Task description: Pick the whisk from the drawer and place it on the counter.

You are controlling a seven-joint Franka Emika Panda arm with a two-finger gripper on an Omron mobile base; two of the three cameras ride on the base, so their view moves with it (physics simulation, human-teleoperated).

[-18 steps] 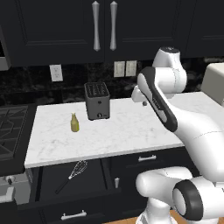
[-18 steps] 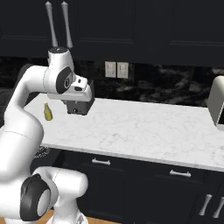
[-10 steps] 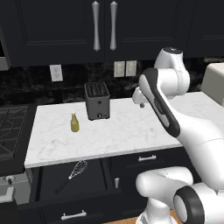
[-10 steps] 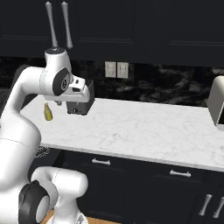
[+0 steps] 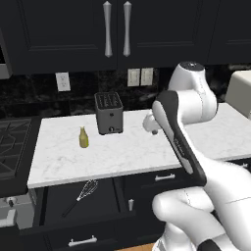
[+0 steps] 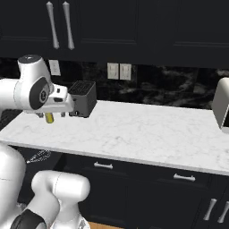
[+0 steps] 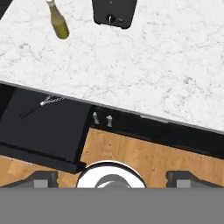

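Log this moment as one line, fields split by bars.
gripper: open, empty, above counter | whisk: in open drawer | bottle: upright on counter

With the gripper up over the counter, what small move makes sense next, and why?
Probably shift the open gripper sideways toward the drawer, staying high for now: the whisk lies in the pulled-out drawer, off to one side in the hand view, and nothing sits between the fingertips to carry.
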